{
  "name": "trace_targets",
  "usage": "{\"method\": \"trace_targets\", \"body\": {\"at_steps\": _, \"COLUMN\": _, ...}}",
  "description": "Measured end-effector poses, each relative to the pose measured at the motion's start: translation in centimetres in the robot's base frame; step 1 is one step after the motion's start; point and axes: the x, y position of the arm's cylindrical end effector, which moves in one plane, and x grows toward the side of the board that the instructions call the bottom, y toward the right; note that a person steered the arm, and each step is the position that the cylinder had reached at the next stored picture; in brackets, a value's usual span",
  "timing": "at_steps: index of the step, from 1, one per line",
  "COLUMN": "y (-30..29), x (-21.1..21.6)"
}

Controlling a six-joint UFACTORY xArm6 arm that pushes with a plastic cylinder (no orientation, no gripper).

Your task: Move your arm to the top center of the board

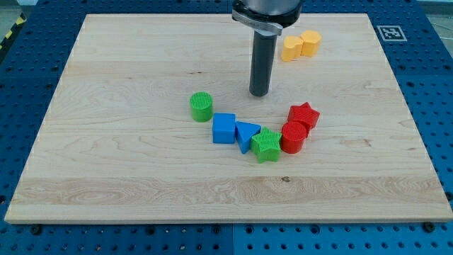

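Note:
My tip (259,93) rests on the wooden board (127,163) a little above its middle, above the curved row of blocks and touching none. The row runs from a green cylinder (201,106) at the left, through a blue cube (224,128), a blue triangle (246,134) and a green star-like block (267,145), to a red cylinder (294,137) and a red star (304,114) at the right. Two yellow blocks stand side by side near the view's top: a yellow block (291,48) and a yellow hexagon-like block (310,42), to the right of the rod.
The arm's dark body (267,14) hangs over the top centre of the board. A black and white marker tag (391,32) sits at the board's top right corner. A blue perforated table (28,64) surrounds the board.

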Motion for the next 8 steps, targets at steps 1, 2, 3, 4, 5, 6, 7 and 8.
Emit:
{"method": "trace_targets", "body": {"at_steps": 1, "y": 0.0, "x": 0.0}}
{"method": "trace_targets", "body": {"at_steps": 2, "y": -0.6, "x": 0.0}}
{"method": "trace_targets", "body": {"at_steps": 3, "y": -2.7, "x": 0.0}}
{"method": "trace_targets", "body": {"at_steps": 4, "y": -5.2, "x": -0.3}}
{"method": "trace_targets", "body": {"at_steps": 5, "y": -7.0, "x": -2.0}}
{"method": "trace_targets", "body": {"at_steps": 6, "y": -7.3, "x": -3.0}}
{"method": "trace_targets", "body": {"at_steps": 7, "y": -7.3, "x": -3.6}}
{"method": "trace_targets", "body": {"at_steps": 8, "y": -7.3, "x": -3.6}}
